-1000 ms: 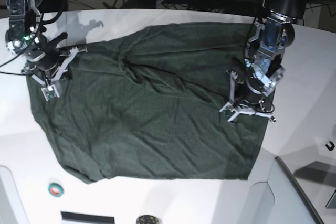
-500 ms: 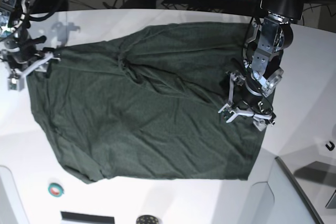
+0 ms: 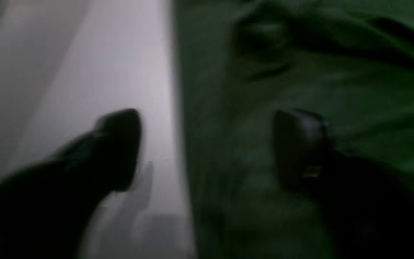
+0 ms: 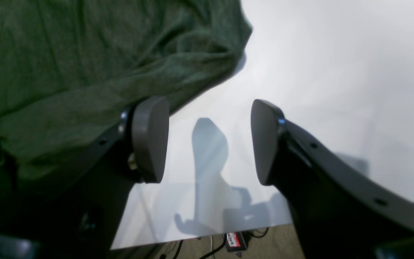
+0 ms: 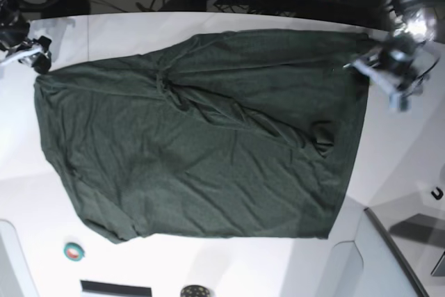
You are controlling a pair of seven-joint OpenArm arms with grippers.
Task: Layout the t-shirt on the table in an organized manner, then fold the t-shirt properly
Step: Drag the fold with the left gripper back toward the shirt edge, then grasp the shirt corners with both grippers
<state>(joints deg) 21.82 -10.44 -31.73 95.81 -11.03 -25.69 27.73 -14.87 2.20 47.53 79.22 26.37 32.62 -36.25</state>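
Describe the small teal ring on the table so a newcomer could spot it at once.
Start at the big white table with the dark green t-shirt spread over it. In the base view, follow the shirt down to its lower left corner, then look just below and left of it onto bare tabletop. There lies the small teal ring with a reddish centre, the only brightly coloured thing by the shirt.

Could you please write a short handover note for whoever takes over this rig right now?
Left end effector: open, empty, straddling the t-shirt's edge, one finger over cloth and one over bare table.
Right end effector: open, empty, over bare table beside a corner of the cloth.
T-shirt: spread out across the white table, wrinkled, with a bunched crease near the middle.
Done: rough layout.
Left: smooth the creases, square the edges, then do every fold.
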